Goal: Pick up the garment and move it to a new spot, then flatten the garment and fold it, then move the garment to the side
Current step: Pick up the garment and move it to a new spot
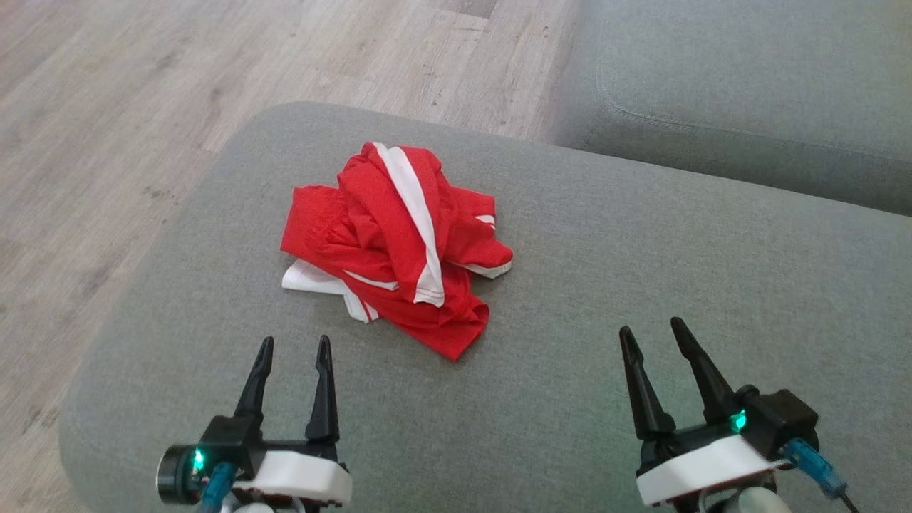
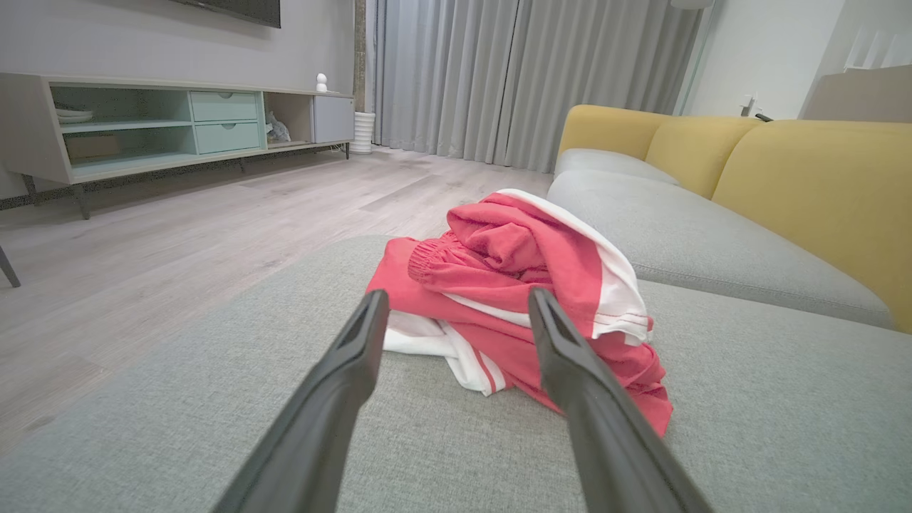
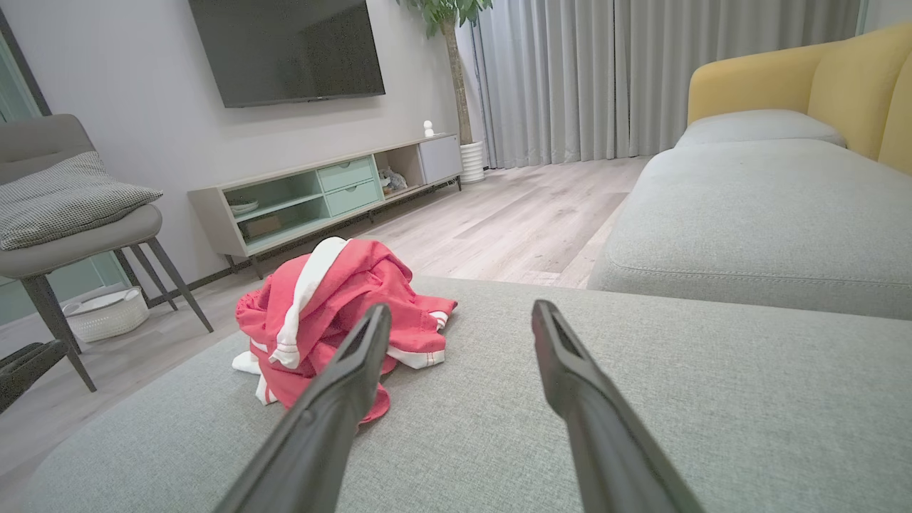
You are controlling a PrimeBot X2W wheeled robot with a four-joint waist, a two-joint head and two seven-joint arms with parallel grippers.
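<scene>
Grey cushion with a crumpled garment, nothing in my grasp.
The red-and-white heap lies toward the cushion's left end; my left gripper hovers just short of it, my right gripper farther off to its right, both spread wide.

We see a red garment with white stripes, a plain grey cushion, and a pale wood-grain floor. Our left gripper and right gripper are black with white bases.
</scene>
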